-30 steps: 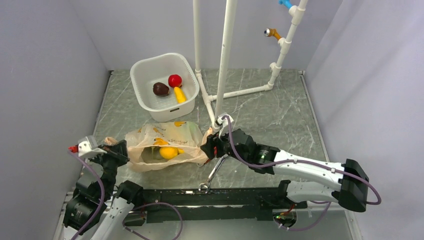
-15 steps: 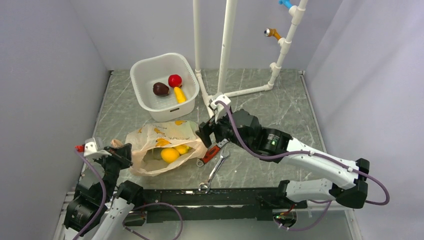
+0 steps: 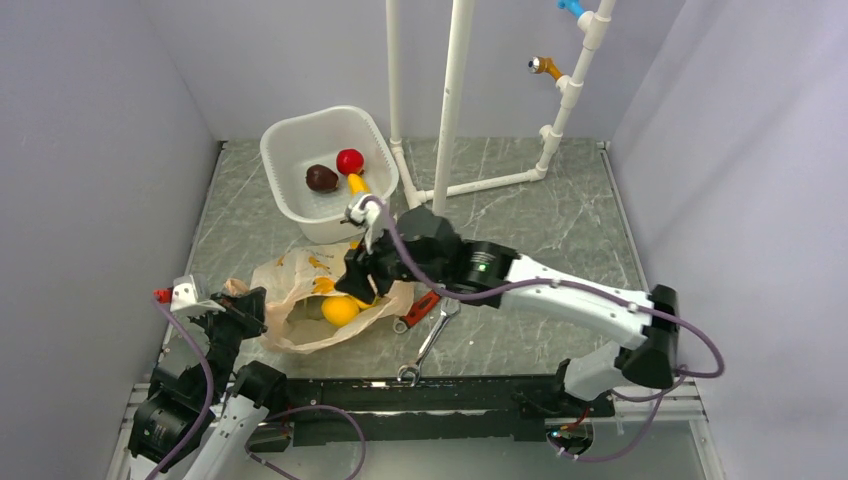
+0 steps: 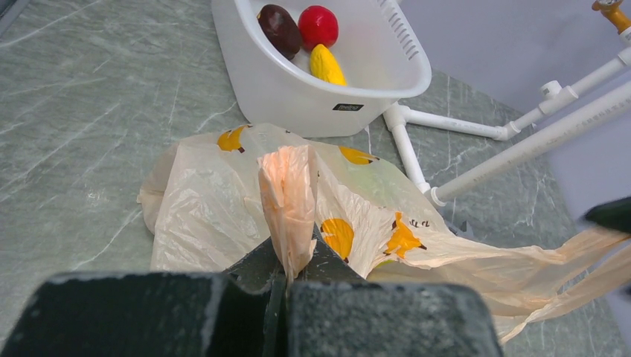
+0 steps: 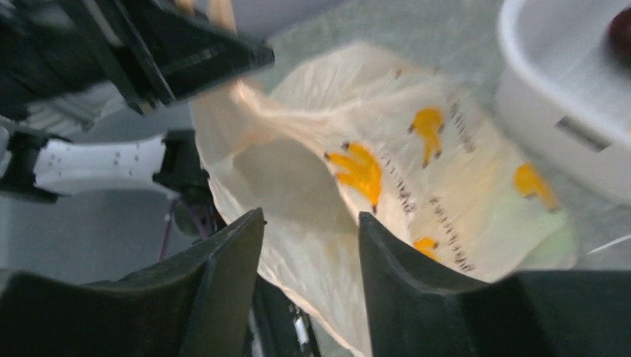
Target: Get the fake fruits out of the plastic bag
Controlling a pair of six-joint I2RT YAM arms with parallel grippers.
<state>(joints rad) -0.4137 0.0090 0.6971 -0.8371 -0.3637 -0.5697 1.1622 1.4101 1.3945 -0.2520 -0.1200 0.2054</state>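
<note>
The plastic bag (image 3: 300, 275), beige with yellow banana prints, lies on the table in front of the white tub. A yellow-orange ball (image 3: 340, 310) and a dull green piece (image 3: 308, 311) show in its open mouth. My left gripper (image 3: 243, 306) is shut on the bag's left handle (image 4: 289, 195). My right gripper (image 3: 360, 278) is open and empty, hovering over the bag's right part; the bag (image 5: 417, 171) fills its view beyond the fingers (image 5: 223, 282). The banana bunch and striped ball are hidden.
The white tub (image 3: 290, 135) behind the bag holds a red ball (image 3: 349, 160), a maroon fruit (image 3: 321, 178) and a yellow piece (image 3: 356, 183). A red-handled tool (image 3: 418, 308) and a wrench (image 3: 430, 343) lie right of the bag. A white pipe frame (image 3: 450, 110) stands behind.
My right gripper has let go of the bag's right side and moved up and left over the bag. The bag has slackened and sagged. My left gripper still holds the left handle.
</note>
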